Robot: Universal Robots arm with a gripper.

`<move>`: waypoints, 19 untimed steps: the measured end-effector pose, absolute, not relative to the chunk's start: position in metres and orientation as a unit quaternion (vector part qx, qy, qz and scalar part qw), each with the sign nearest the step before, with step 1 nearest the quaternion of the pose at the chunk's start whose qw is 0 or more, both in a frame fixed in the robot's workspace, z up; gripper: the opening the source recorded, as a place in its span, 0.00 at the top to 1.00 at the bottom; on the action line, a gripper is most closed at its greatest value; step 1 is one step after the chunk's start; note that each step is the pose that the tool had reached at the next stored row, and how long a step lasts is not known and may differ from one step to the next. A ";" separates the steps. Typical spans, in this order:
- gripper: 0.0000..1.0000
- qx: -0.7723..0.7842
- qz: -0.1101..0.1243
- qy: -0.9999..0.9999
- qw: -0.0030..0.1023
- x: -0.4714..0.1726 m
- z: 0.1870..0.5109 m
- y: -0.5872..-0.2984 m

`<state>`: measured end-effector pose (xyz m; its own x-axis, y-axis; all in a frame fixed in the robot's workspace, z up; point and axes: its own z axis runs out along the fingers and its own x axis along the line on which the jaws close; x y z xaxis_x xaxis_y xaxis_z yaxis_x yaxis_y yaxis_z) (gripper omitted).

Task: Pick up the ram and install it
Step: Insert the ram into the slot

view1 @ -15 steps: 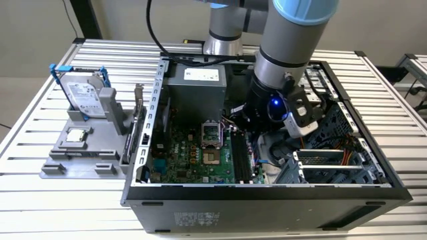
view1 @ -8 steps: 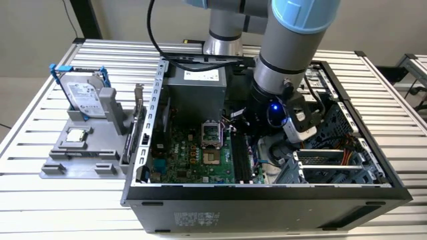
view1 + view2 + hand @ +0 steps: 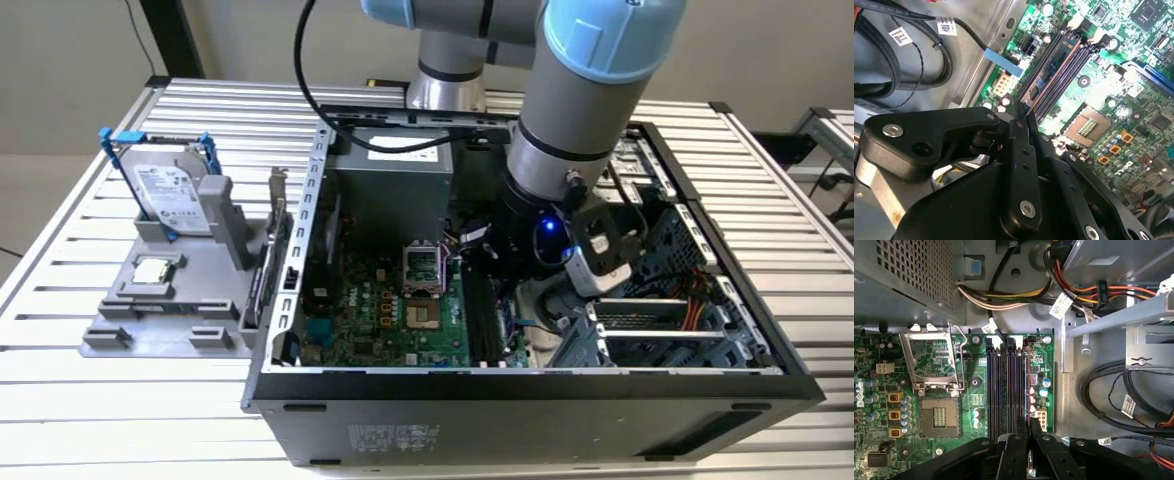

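the gripper, fingers closed on the ram, holds it edge-down over the black slots, mid-install; seating likely calls for straight, aligned pressing.

**Clearance around my gripper**

My gripper sits low inside the case, directly over the black memory slots. On one side, the drive cage wall and looped black cables crowd close. Ahead, a wire bundle crosses beyond the slot ends. On the opposite side, the CPU socket lies low, leaving open room above it.
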<state>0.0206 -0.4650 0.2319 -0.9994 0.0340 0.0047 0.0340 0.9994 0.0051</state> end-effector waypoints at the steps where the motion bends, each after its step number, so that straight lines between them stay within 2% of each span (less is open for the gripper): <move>1: 1.00 -0.017 -0.002 -1.000 0.003 0.021 0.231 -0.465; 19: 1.00 -0.017 0.000 -1.000 0.012 0.021 0.220 -0.466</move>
<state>0.0205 -0.4664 0.2203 -0.9991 0.0340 0.0237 0.0340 0.9994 -0.0003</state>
